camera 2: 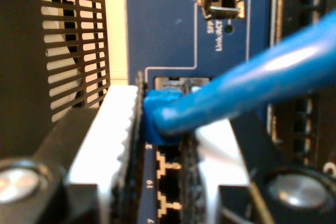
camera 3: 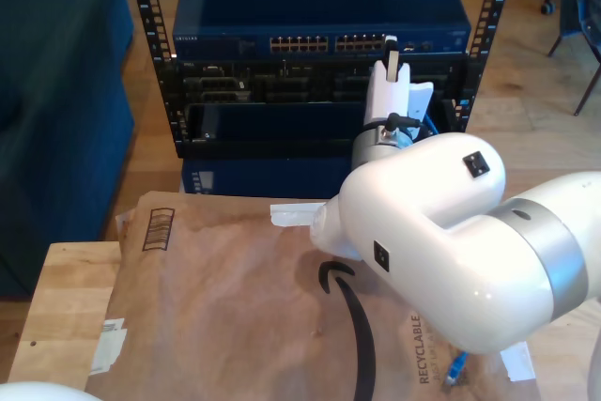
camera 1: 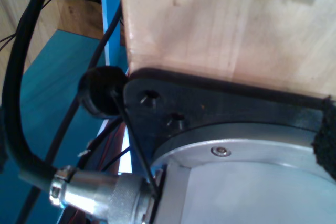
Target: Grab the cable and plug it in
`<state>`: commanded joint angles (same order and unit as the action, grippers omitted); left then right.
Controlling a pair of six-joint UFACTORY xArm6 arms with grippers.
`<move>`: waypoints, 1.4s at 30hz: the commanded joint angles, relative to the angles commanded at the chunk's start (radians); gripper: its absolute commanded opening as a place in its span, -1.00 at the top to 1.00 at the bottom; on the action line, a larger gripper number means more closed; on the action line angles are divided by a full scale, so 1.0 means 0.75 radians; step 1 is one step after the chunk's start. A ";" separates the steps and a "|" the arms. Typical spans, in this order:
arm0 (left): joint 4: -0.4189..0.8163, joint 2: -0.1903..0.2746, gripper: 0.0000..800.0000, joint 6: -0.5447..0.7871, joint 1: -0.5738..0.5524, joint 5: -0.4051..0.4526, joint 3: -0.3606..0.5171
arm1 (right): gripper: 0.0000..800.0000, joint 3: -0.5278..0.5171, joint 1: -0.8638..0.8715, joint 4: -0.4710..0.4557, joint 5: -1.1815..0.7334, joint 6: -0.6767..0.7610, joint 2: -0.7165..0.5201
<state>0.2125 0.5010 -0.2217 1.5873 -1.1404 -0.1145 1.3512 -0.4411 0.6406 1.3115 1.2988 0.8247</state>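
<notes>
At the blue switch (camera 2: pixel 168 30) face, my second gripper (camera 2: pixel 163 129) clamped the cable (camera 2: pixel 252 87); my first gripper's state could not be told.

Brown cardboard sheet (camera 3: pixel 235 307) w/ barcode label lies on wooden table (camera 3: pixel 56 298); blue network switch (camera 3: pixel 319 11) sits atop black rack (camera 3: pixel 141 7) behind.

My second gripper (camera 2: pixel 163 145) wears matt white plastic fingers (camera 2: pixel 113 129) with ribbed black pads, closed on the cable (camera 2: pixel 247 90) — smooth, glossy blue jacket. The switch (camera 3: pixel 319 7) has a painted blue metal face. Creased brown paper (camera 3: pixel 235 298) covers the pale wooden desk (camera 3: pixel 61 298). My arm's shell (camera 3: pixel 451 232) looks glossy white — with a brushed metal band.
</notes>
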 joint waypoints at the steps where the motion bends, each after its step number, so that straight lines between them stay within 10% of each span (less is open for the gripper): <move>1: 0.000 0.000 -1.00 0.000 0.000 0.000 0.002 | 1.00 0.020 0.000 -0.010 -0.010 0.000 0.010; 7: 0.000 0.000 -1.00 0.000 0.000 0.000 0.002 | 0.99 0.023 0.000 -0.012 -0.012 0.002 0.012; 11: 0.000 0.000 -1.00 0.000 0.000 0.000 0.002 | 0.03 -0.006 -0.002 -0.012 -0.012 0.004 0.006; 13: 0.000 0.000 -1.00 0.000 0.000 0.000 0.002 | -0.12 -0.031 0.002 -0.012 -0.010 0.008 -0.002; 25: 0.000 0.000 -1.00 0.000 0.000 0.000 0.002 | -0.15 -0.595 -0.004 -0.010 -0.076 0.006 -0.432; 42: 0.000 0.000 -1.00 0.000 0.000 0.000 0.000 | -0.83 -1.123 0.258 -0.049 -1.193 -0.133 -1.477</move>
<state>0.2125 0.5010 -0.2217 1.5873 -1.1404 -0.1145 0.5088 -0.2478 0.6038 0.4170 1.1991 -0.2831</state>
